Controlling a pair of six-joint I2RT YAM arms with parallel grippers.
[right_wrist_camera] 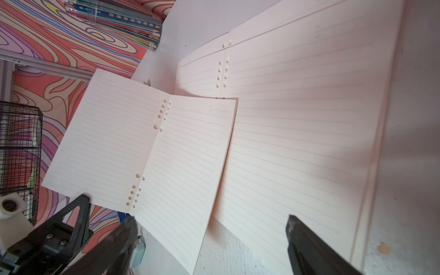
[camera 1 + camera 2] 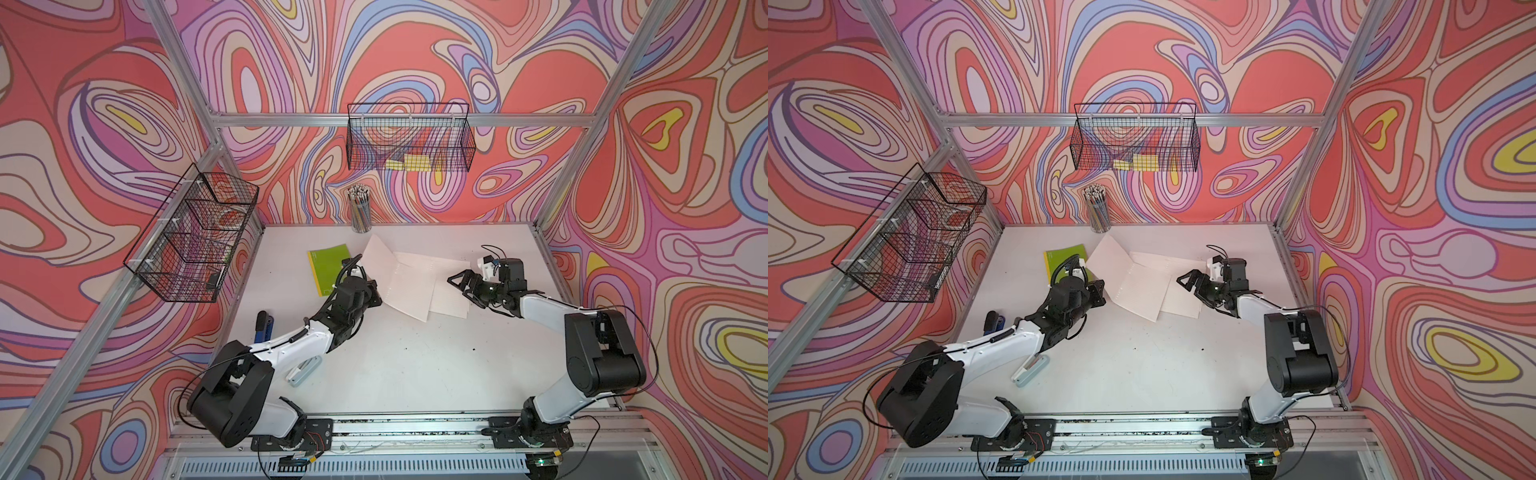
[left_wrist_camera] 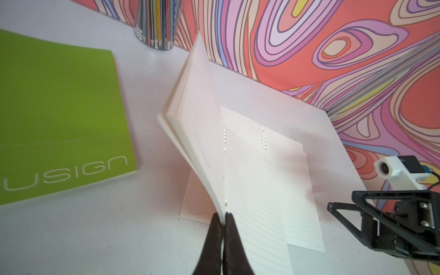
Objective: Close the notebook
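The notebook (image 2: 409,286) lies open near the back middle of the white table, showing cream lined pages with punched holes along the fold (image 1: 297,119). Its left-hand stack of pages (image 3: 197,107) is lifted and stands steeply tilted over the fold. My left gripper (image 3: 223,217) is shut on the near corner of that lifted stack, and its dark fingers (image 1: 82,202) also show in the right wrist view. My right gripper (image 2: 457,286) hovers open just off the notebook's right edge, with nothing between its fingers (image 1: 300,233). A second spread of lined pages lies flat under the lifted one.
A closed green book (image 2: 330,268) lies left of the notebook, close to my left wrist. A clear cup of pencils (image 2: 359,210) stands at the back wall. Wire baskets hang on the back wall (image 2: 409,139) and the left wall (image 2: 191,237). A pale stapler (image 2: 301,370) lies near the left arm.
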